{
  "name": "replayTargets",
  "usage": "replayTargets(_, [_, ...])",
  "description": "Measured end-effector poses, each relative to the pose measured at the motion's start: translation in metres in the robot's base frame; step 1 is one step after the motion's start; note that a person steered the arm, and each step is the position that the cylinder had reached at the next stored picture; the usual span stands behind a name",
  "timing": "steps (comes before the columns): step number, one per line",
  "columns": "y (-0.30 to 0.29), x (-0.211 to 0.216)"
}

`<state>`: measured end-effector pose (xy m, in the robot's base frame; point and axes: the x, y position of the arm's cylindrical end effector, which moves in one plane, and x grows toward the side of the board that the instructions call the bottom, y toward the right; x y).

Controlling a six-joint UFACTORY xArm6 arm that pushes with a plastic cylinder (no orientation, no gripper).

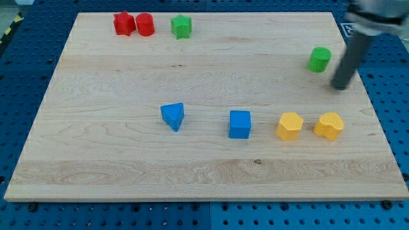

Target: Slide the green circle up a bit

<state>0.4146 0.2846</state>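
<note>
One wooden surface [204,169], eight blocks. Item: green circle [319,59], near the view's right edge, upper part; judged not yet pushed, the upward slide remains. Item: my tip [340,86], just beside the circle at its lower right, apparently not touching. No gripper fitted; the rod holds nothing. Nearest others: two yellow blocks [289,126] below.

board [211,172]: pale wood, visible grain, smooth matt | blocks, e.g. green circle [319,59]: matt, plastic-looking | rod [348,64]: dark, dull | surround [25,76]: blue perforated panel
</note>
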Motion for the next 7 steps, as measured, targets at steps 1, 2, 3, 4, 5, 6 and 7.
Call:
replayTargets(1, [0.034, -0.001])
replayTargets(2, [0.015, -0.006])
replayTargets(3, [-0.024, -0.02])
replayTargets(4, [-0.061, -0.036])
replayTargets(5, [-0.098, -0.053])
replayTargets(6, [-0.117, -0.061])
replayTargets(7, [-0.108, -0.029])
